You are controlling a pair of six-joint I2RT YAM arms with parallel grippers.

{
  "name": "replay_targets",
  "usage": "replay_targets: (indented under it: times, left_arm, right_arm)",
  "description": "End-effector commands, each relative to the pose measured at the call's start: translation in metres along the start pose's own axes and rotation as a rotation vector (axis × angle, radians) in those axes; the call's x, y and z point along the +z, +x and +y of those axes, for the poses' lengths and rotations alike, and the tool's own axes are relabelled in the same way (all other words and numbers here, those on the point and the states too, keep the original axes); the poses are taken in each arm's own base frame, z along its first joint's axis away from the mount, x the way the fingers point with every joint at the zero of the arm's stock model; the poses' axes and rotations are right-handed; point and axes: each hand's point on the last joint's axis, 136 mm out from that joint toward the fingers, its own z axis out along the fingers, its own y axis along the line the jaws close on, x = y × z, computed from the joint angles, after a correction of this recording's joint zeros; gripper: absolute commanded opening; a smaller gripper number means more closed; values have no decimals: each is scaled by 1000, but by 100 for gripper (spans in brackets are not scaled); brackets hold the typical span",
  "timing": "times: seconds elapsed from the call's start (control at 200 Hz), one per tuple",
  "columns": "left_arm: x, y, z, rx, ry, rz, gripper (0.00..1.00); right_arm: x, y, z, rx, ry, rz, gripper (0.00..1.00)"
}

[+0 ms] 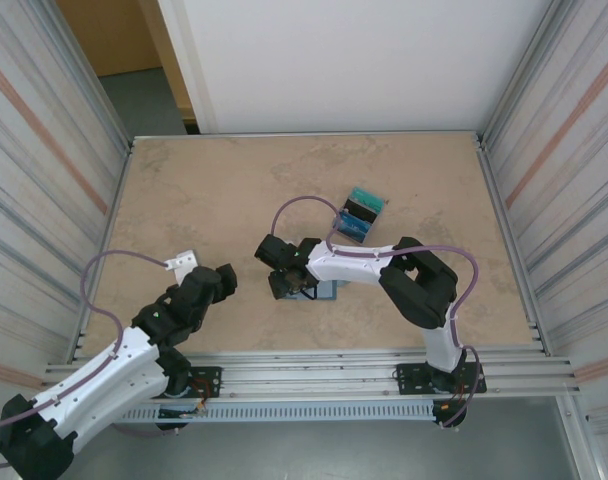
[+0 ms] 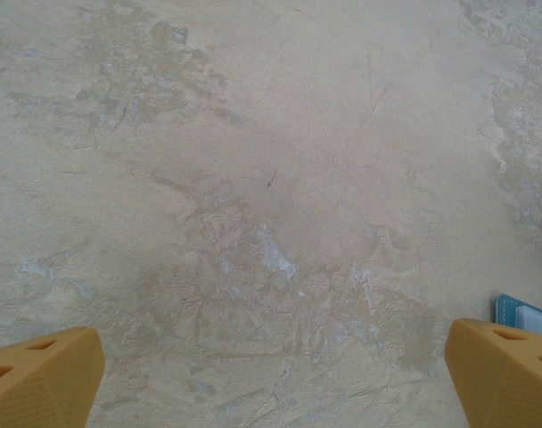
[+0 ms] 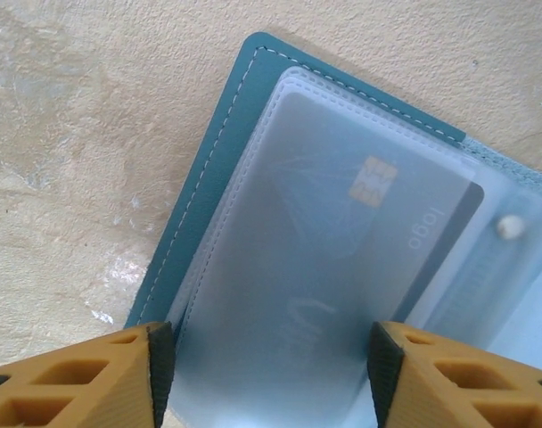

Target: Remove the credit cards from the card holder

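Your left tool hangs wide open and empty over bare counter. Your right tool is the nearer one: half-open astride the holder, no grip showing. The sleeved card runs lengthwise ahead, slanting right. Teal, black and blue items lie beyond.

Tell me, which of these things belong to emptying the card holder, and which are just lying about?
In the job:
card holder, lying open
chip card tucked inside it
right end effector, poised over the chip card

Just there:
teal, black and blue items farther back on the table
table
left end effector, open, off to the side
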Motion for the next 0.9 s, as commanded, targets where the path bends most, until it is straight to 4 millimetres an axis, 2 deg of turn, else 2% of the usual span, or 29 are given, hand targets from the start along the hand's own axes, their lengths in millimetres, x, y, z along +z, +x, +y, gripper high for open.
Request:
replay_targets:
  times: [0.0,0.421,0.737,0.897]
  left_arm:
    - [2,0,3,-10,-14,-5,99]
    - [2,-3,-6,41,9,9,99]
    - [4,-2,-17,61,43,32,99]
    - [6,2,-26,72,73,42,99]
  right_arm:
    - [3,12,-14,32,30,41,56]
    - [-7,7,-19,57,-3,18,36]
    - [-9,10,-5,51,-132,28,30]
    - [-16,10,-5,31,-137,10,28]
